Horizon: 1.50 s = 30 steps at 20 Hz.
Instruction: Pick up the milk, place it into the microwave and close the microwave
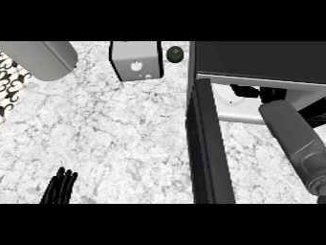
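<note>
Right forearm [303,146] reaches up into the open microwave [264,60], its robot hand hidden inside so grasp state and milk cannot be told; door [209,143] stands ajar just left of it, left robot hand [59,186] resting released on the worktop [109,129].

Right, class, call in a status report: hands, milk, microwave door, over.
Left hand open, resting lower left. Right hand inside microwave. Milk not visible, possibly hidden by that hand. Door open, not yet closed.
</note>
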Motion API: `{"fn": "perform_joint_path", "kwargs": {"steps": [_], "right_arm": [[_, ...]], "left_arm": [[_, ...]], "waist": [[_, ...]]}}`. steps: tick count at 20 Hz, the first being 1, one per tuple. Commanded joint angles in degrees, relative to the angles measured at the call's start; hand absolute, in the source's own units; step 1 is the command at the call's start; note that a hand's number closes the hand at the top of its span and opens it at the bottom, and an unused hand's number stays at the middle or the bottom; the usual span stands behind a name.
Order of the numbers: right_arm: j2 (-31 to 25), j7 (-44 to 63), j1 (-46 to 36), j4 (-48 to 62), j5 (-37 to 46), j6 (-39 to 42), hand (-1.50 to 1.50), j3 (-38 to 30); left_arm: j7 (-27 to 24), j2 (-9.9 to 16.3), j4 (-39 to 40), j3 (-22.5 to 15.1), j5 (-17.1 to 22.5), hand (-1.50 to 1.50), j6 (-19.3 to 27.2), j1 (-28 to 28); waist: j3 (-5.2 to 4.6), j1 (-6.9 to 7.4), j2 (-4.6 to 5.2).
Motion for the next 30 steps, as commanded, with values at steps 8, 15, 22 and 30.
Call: {"fn": "perform_joint_path", "kwargs": {"steps": [8, 15, 22, 30], "right_arm": [[0.82, -3.47, -0.19, 2.56, 1.11, 4.80, -1.50, 0.52], [0.53, -7.74, -0.77, 1.61, -2.35, 13.86, -1.50, -2.80], [1.79, -15.08, 4.39, 0.72, -6.90, 18.80, -1.50, -7.24], [3.19, -19.76, 9.22, 1.28, -9.92, 22.76, -1.50, -10.32]], "left_arm": [[1.17, -1.32, -1.00, -2.64, -2.50, -1.50, 1.25, -0.43], [1.78, -0.68, -0.51, -1.31, -1.06, -1.50, -0.70, -2.46], [2.55, -2.26, -0.65, -3.31, -2.69, -1.50, 0.14, -3.15], [2.99, -2.29, -3.88, -7.02, -5.69, -1.50, 0.84, -1.38]], "waist": [[0.01, 0.22, 0.10], [-0.05, -0.53, -0.06], [-0.13, -2.45, -0.84], [-0.14, -2.73, -1.25]]}}
